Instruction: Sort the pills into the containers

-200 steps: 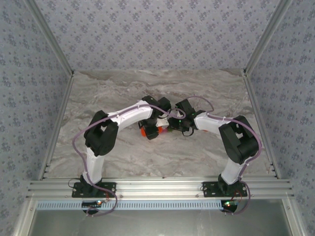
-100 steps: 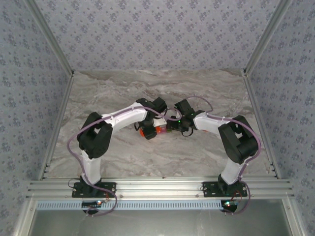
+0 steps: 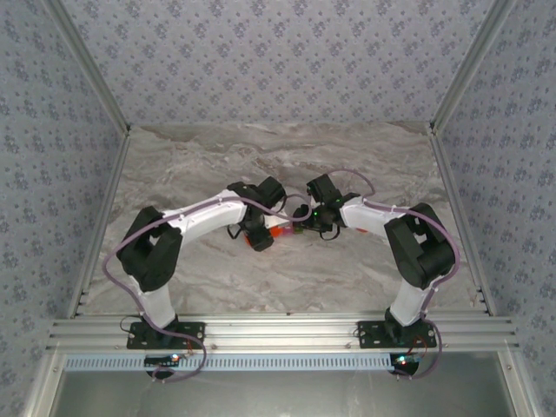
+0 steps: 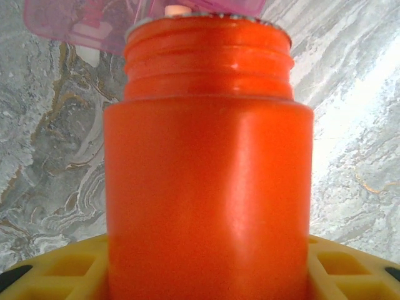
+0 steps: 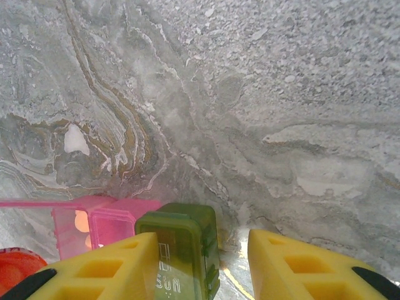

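Visibly, pale pills [image 5: 81, 221] in open pink cmpt [image 5: 112, 226], olive cmpt [image 5: 178, 240] adjoining.

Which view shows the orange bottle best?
Left wrist: the orange bottle is close and sharp, threaded neck open, mouth at the pink compartment. Top external gives a small orange patch; right wrist, a red sliver at bottom left.

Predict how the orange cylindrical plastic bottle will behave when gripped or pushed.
The orange cylindrical plastic bottle looks rigid, so the left gripper probably won't dent it. Its glossy round wall may slip or twist in the grip. Laid down it would likely roll, and the uncapped neck could let contents out.
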